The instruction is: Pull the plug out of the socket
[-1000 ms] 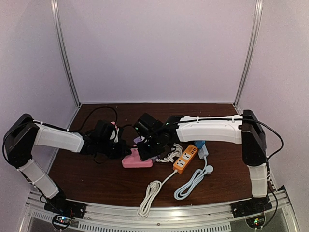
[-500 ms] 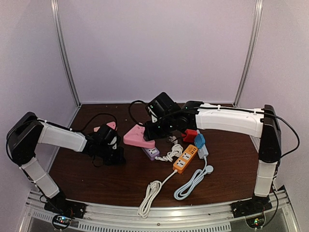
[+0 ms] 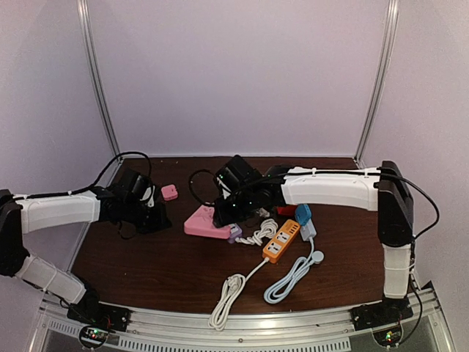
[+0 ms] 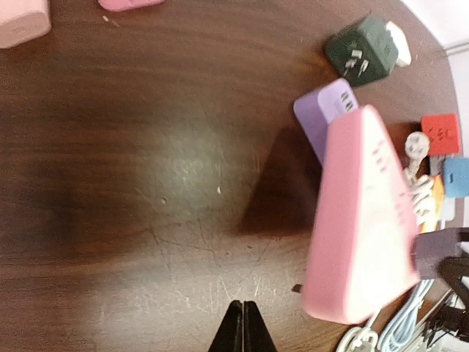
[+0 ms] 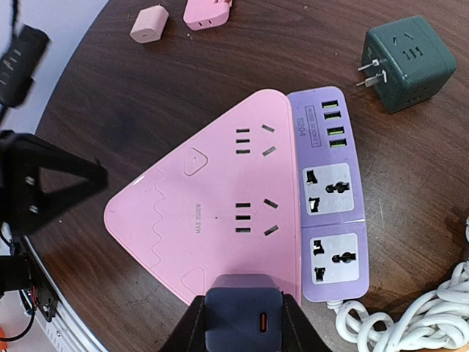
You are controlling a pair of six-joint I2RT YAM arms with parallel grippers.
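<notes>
A flat pink triangular socket (image 5: 198,213) hangs above the dark wooden table (image 3: 146,271). A dark blue plug (image 5: 242,319) sits on the socket's near corner, and my right gripper (image 5: 242,323) is shut on it. From above, the right gripper (image 3: 223,213) stands over the socket (image 3: 204,224) at mid-table. In the left wrist view the socket (image 4: 363,227) casts a wide shadow, as if tilted off the table. My left gripper (image 4: 243,326) is shut on nothing and stays apart from the socket, to its left (image 3: 157,218).
A purple power strip (image 5: 326,198) lies below the socket's right edge. A green cube adapter (image 5: 407,62) and two small pink chargers (image 5: 149,24) sit further back. An orange strip (image 3: 282,240), red and blue adapters (image 3: 302,214) and coiled white cables (image 3: 293,275) lie to the right.
The right gripper lifted the pink socket by the plug and still holds it up at mid-table. The left arm pulled away to the left, off the socket.
</notes>
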